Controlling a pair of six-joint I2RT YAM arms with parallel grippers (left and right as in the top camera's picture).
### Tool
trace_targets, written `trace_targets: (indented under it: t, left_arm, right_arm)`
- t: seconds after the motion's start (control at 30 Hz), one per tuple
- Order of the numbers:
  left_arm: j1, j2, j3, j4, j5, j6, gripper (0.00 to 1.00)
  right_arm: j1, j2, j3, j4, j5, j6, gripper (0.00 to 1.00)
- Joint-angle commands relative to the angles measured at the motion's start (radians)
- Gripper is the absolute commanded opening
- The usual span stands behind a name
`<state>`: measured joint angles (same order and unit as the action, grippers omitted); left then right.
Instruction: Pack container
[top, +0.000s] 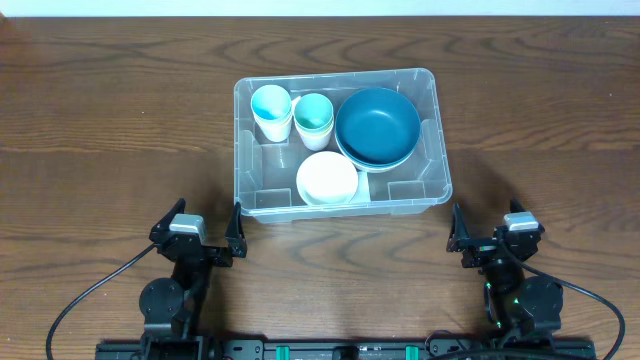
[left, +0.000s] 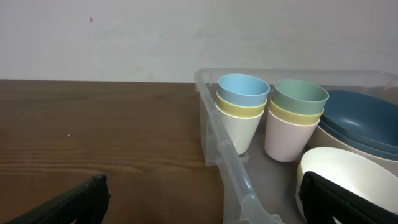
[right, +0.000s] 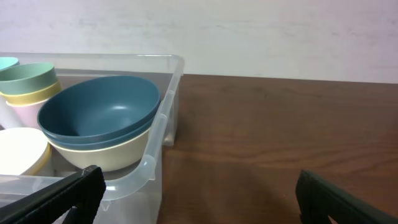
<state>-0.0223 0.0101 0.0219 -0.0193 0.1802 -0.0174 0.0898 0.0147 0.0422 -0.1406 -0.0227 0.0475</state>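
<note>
The clear container (top: 243, 150) stands mid-table. Inside it are a blue-topped cup stack (top: 271, 110), a green-topped cup stack (top: 313, 118), a dark blue bowl stack (top: 377, 125) and a white bowl stack (top: 327, 178). My left gripper (top: 205, 222) is raised, just in front of the container's near left corner, open and empty. The left wrist view shows the container's rim (left: 233, 168) running between the wide-apart fingers (left: 74, 202) of this gripper (left: 205, 202). My right gripper (top: 490, 228) is open and empty by the near right corner (right: 149, 168). Bare wood lies between its fingers (right: 336, 199).
Brown wooden table (top: 120, 120) on all sides of the container. Black cables (top: 80, 300) trail from both grippers outward to the near edge. A pale wall (left: 124, 37) shows behind the table in the wrist views.
</note>
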Motion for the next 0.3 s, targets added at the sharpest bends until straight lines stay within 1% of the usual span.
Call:
trace_targets:
  t: [0.0,0.27]
  left_arm:
    - [0.004,-0.005,-0.018,-0.034,0.014,0.017,0.98]
    - [0.004,-0.005,-0.018,-0.033,0.014,0.017,0.98]
  right_arm:
    - [0.009,-0.010,-0.006,0.002,0.007,-0.011,0.99]
    - [0.009,-0.010,-0.006,0.002,0.007,-0.011,0.99]
